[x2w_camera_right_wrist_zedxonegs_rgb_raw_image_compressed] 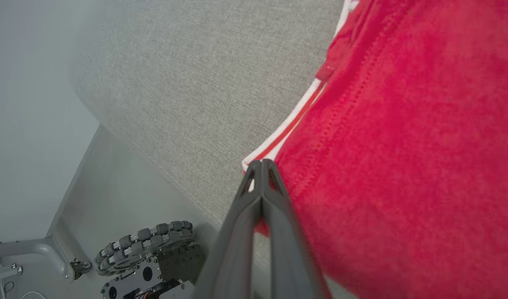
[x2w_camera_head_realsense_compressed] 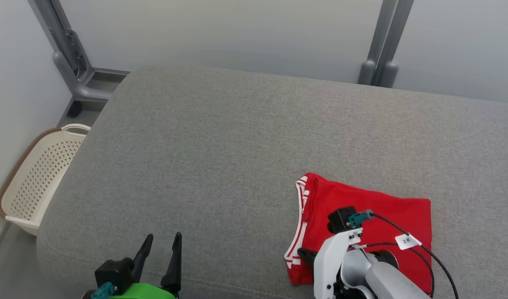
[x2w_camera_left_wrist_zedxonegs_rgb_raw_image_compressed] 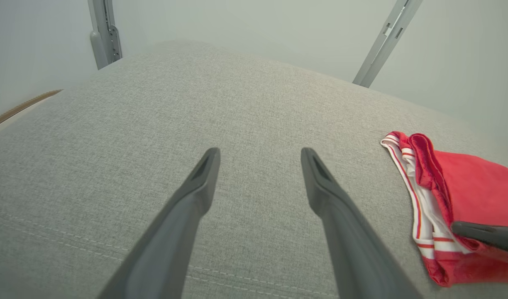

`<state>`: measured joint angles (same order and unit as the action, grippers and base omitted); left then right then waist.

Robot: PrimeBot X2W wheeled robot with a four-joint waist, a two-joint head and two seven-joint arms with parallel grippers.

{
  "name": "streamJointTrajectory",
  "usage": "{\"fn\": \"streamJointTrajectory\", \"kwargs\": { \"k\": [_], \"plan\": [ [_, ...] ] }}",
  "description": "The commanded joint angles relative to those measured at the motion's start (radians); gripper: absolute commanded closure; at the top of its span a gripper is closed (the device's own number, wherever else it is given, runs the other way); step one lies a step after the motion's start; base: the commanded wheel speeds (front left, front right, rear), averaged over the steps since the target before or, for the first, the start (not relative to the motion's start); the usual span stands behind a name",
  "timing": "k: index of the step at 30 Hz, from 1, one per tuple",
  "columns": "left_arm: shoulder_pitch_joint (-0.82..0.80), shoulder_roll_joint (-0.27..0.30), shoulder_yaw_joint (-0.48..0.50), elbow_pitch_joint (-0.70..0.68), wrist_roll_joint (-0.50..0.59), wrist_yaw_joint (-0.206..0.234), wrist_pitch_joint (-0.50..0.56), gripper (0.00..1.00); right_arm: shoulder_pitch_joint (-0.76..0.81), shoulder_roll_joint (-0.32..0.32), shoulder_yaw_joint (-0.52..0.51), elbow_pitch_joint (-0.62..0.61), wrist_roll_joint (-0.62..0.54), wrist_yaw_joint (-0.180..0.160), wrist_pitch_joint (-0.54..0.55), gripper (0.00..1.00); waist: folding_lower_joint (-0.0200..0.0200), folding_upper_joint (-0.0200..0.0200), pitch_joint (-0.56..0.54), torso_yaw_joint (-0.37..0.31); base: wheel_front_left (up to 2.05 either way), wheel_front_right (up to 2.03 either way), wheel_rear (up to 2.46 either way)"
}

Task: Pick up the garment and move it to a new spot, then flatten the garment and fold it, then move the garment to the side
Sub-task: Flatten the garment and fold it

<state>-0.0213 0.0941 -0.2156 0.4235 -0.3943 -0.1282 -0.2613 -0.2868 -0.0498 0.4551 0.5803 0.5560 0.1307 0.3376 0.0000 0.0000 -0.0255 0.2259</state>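
The red garment (x2w_camera_head_realsense_compressed: 374, 207) lies folded near the cushion's (x2w_camera_head_realsense_compressed: 237, 145) front right edge. The right gripper's (x2w_camera_right_wrist_zedxonegs_rgb_raw_image_compressed: 260, 164) fingers are pressed together, tips at its striped hem, with cloth between them unclear. The left gripper (x2w_camera_head_realsense_compressed: 163, 236) hangs spread at the front left, well apart from it. A basket (x2w_camera_head_realsense_compressed: 42, 174) stands off the left edge, its contents hidden.

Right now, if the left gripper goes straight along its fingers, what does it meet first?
The left gripper likely meets bare grey cushion first; its height over the fabric is unclear. The red garment lies off to its right, out of line.
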Motion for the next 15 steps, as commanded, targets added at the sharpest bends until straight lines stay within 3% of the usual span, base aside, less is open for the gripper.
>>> {"fn": "streamJointTrajectory", "kwargs": {
  "k": [1,7,8,9,10,15],
  "plan": [
    [-0.009,0.008,0.0,0.001,-0.008,-0.003,-0.005,0.0,-0.015,-0.002,0.025,-0.005,0.021,0.0,0.002,1.0,0.0,0.0,-0.001,0.006,0.0,0.0,0.0],
    [0.001,0.01,0.015,-0.003,-0.01,0.001,-0.005,0.0,-0.067,-0.003,0.076,-0.029,0.074,0.0,-0.021,1.0,0.0,0.0,-0.002,-0.002,0.0,0.0,0.0],
    [0.003,0.011,0.018,-0.004,-0.01,0.002,-0.005,0.0,-0.076,-0.003,0.069,-0.033,0.074,0.0,-0.025,0.89,0.0,0.0,-0.003,-0.007,0.0,0.0,0.0],
    [0.006,0.011,0.021,-0.006,-0.01,0.003,-0.005,0.0,-0.084,-0.003,0.057,-0.038,0.071,0.0,-0.025,0.52,0.0,0.0,-0.004,-0.013,0.0,0.0,0.0],
    [0.008,0.01,0.023,-0.008,-0.01,0.004,-0.005,0.0,-0.089,-0.003,0.036,-0.04,0.077,0.0,-0.019,0.0,0.0,0.0,-0.004,-0.019,0.0,0.0,0.0],
    [0.011,0.006,0.03,-0.015,-0.006,0.006,-0.005,0.0,-0.103,-0.003,-0.118,-0.095,0.008,0.0,-0.005,0.0,0.0,0.0,-0.008,-0.054,0.0,0.0,0.0]
  ]
}}
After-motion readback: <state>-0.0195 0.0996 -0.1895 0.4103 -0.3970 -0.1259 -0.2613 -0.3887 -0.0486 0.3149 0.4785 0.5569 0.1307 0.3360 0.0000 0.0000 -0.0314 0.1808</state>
